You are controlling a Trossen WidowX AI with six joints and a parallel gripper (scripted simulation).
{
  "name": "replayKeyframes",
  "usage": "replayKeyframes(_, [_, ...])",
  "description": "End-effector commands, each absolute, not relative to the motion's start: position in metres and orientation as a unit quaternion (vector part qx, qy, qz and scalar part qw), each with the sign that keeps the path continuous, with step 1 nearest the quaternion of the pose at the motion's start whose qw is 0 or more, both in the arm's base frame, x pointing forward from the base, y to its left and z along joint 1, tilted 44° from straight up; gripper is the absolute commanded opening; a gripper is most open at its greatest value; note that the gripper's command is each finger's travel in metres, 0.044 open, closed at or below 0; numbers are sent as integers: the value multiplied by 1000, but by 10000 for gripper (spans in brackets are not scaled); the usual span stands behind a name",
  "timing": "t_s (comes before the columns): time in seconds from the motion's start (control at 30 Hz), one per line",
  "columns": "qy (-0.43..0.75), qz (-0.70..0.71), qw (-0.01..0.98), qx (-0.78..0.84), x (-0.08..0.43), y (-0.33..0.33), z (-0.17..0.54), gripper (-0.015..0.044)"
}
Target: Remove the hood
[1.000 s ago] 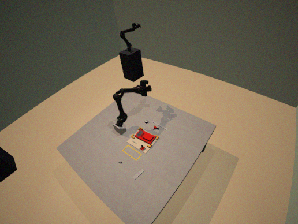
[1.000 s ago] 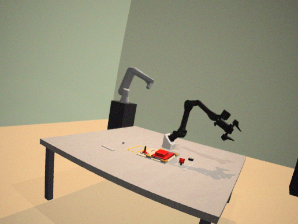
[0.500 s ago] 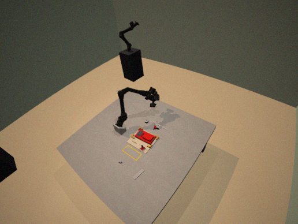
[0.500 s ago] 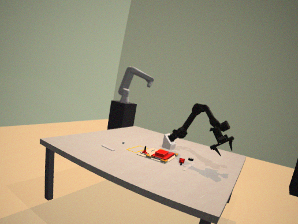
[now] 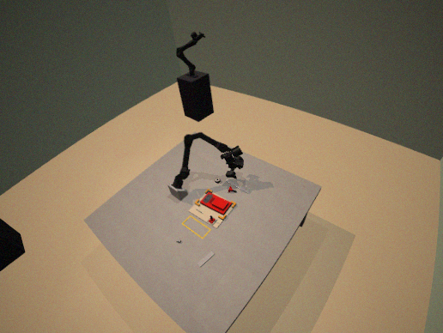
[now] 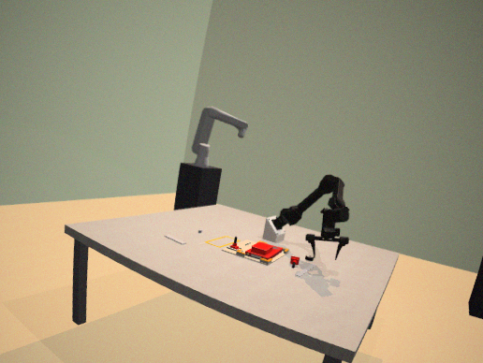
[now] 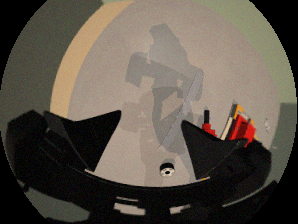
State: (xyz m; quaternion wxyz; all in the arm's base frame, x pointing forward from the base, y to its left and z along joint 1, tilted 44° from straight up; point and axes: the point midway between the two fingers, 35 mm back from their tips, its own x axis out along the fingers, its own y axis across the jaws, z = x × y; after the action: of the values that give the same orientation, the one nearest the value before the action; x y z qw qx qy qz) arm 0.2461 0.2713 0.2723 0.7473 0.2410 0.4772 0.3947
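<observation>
The toy car [image 5: 208,205] [image 7: 243,131] is a flat red body on a cream board with orange corner pieces. A raised red block [image 5: 221,204] [image 6: 262,248], apparently the hood, sits on it. The marked area [image 5: 200,223] [image 6: 212,239] is a yellow outline on the table beside the board. My gripper [image 6: 323,258] [image 7: 152,117] is open and empty, pointing down above the table on the far side of the car from the marked area. It touches nothing that I can see.
A red piece [image 5: 232,189] [image 6: 294,260] and a small black wheel [image 5: 217,180] [image 7: 167,169] lie between gripper and car. A thin grey strip [image 5: 237,185] [image 7: 185,112] lies nearby. Another red piece with a black peg [image 5: 211,220] [image 6: 235,244] stands on the board. A pale bar [image 5: 206,259] [image 6: 175,239] lies beyond the outline.
</observation>
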Motion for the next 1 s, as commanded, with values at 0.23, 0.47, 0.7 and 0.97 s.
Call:
replayKeyframes(0.23, [571,316,739,166,315,169,179,440])
replayKeyframes(0.47, [627,311,692,178,327,87,131,440])
replayKeyframes(0.7, [640,321,668,204,327,50,115,440])
replayKeyframes(0.97, [640,321,668,204,327,51,114,440])
